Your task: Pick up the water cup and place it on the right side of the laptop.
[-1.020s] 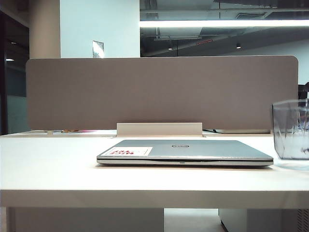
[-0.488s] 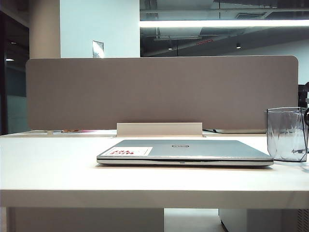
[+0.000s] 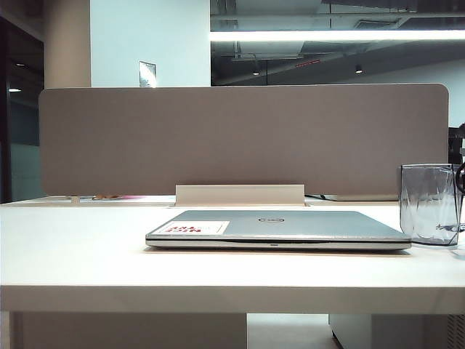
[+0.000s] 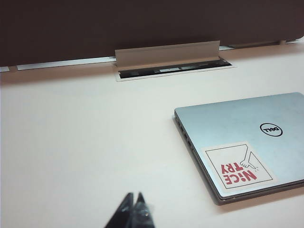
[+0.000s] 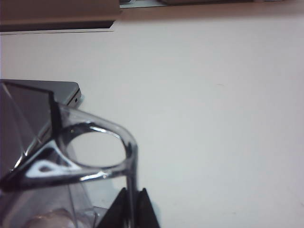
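Observation:
The water cup, a clear grey-tinted faceted mug, stands upright just right of the closed silver laptop, low over or on the white table. In the right wrist view the cup fills the near side, and my right gripper is shut on its handle, one dark finger on each side. The laptop's corner shows beyond it. In the exterior view only a dark part of the right arm shows at the edge. My left gripper is shut with nothing in it, over bare table left of the laptop.
A grey divider panel runs along the table's back edge, with a metal cable flap at its foot behind the laptop. The white table stretches left of the laptop.
The cup has come down and moved away from the camera with my right gripper, from cut off at the right edge to fully in view beside the laptop. The left arm has not moved.

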